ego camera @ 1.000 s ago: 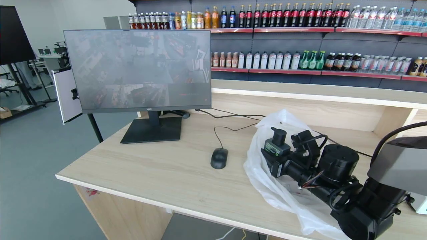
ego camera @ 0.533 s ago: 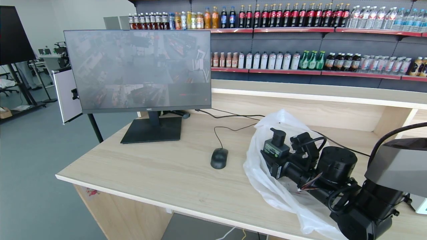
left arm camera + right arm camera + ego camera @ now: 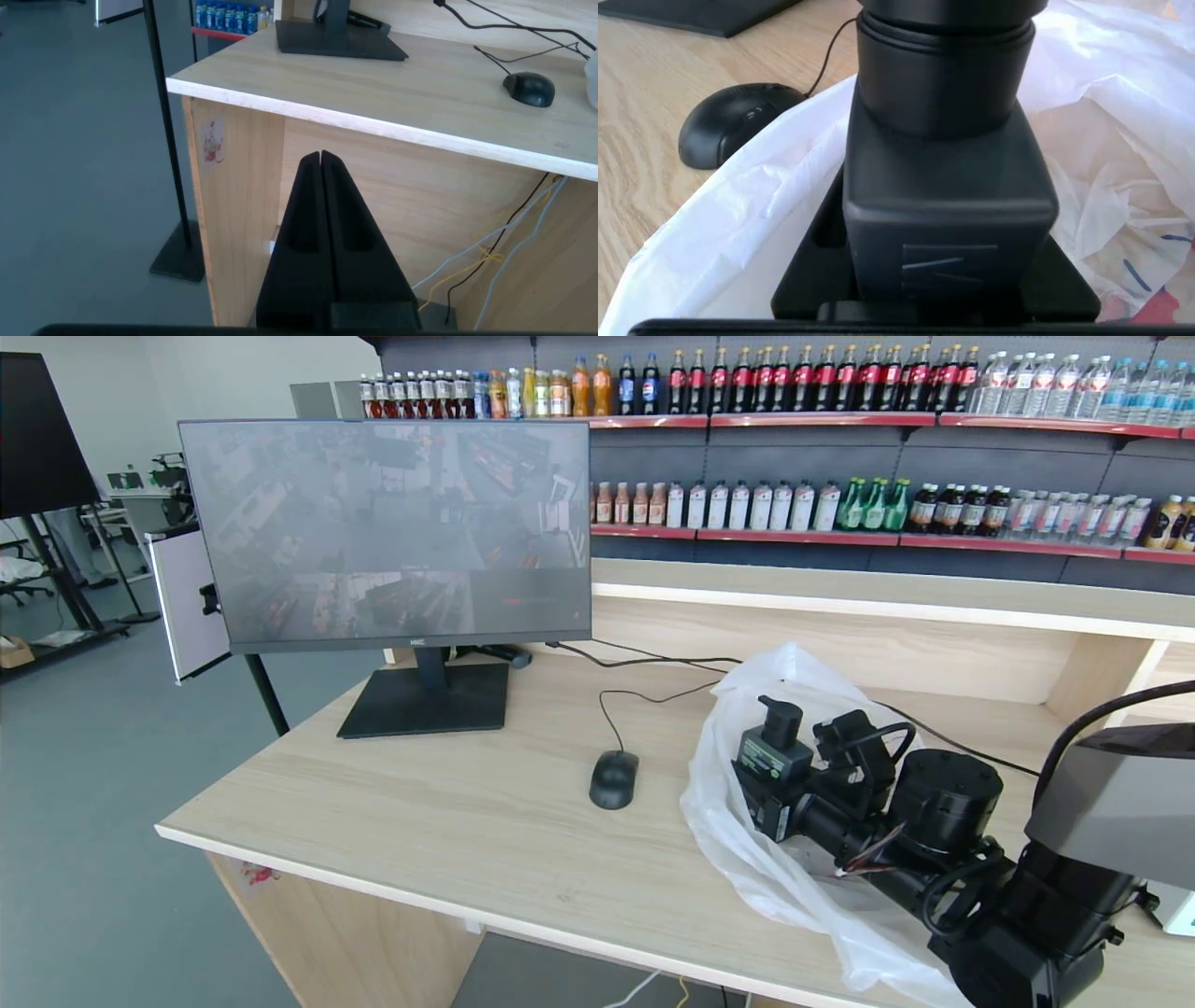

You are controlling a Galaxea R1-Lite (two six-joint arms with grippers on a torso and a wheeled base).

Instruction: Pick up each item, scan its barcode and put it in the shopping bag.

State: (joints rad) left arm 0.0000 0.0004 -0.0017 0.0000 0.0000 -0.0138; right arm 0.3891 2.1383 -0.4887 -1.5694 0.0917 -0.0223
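Note:
A white plastic shopping bag (image 3: 747, 845) lies crumpled on the wooden counter (image 3: 448, 821), right of middle. My right gripper (image 3: 780, 761) hovers over the bag's mouth, open around a black barcode scanner (image 3: 782, 719) with a green label. In the right wrist view the scanner (image 3: 948, 233) blocks the fingertips, with the bag (image 3: 1120, 140) spread beneath it. My left gripper (image 3: 322, 163) is shut and holds nothing, low in front of the counter's front left corner, below its edge.
A black mouse (image 3: 613, 778) with its cable lies just left of the bag. A monitor (image 3: 387, 532) on a stand takes the counter's back left. A raised wooden ledge (image 3: 887, 607) runs behind, with bottle shelves (image 3: 840, 420) beyond.
My right arm has wavered very slightly over the bag. Nothing else has moved.

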